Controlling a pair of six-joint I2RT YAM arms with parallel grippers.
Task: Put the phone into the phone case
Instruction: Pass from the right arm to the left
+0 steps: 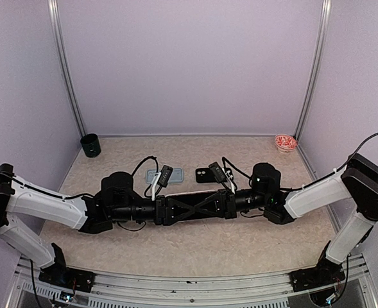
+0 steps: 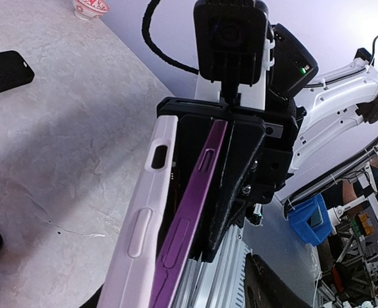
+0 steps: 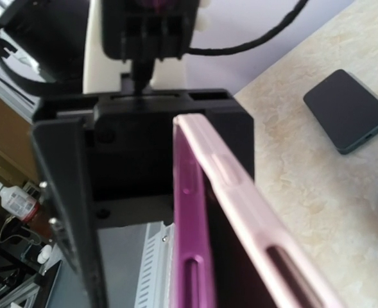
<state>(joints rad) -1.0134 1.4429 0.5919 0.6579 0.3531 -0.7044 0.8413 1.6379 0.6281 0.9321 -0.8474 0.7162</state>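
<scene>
The two grippers meet nose to nose over the middle of the table. Between them are a purple phone (image 2: pixel 187 218) and a pale pink phone case (image 2: pixel 144 218), both seen edge-on. The two touch at the left gripper's end and splay apart toward the right gripper. The right gripper (image 1: pixel 215 204) is shut on the phone (image 3: pixel 190 256), with a black finger (image 2: pixel 237 186) pressed against its purple side. The case (image 3: pixel 253 212) lies on the table side of the phone. The left gripper (image 1: pixel 181 206) looks open: its finger (image 3: pixel 63 212) stands well clear of the phone.
A black case (image 1: pixel 206 174) and a dark phone with a teal rim (image 1: pixel 153 176) lie on the table behind the grippers. A dark cup (image 1: pixel 90 145) is at the back left. A red and white bowl (image 1: pixel 285 142) is at the back right. Cables loop over both wrists.
</scene>
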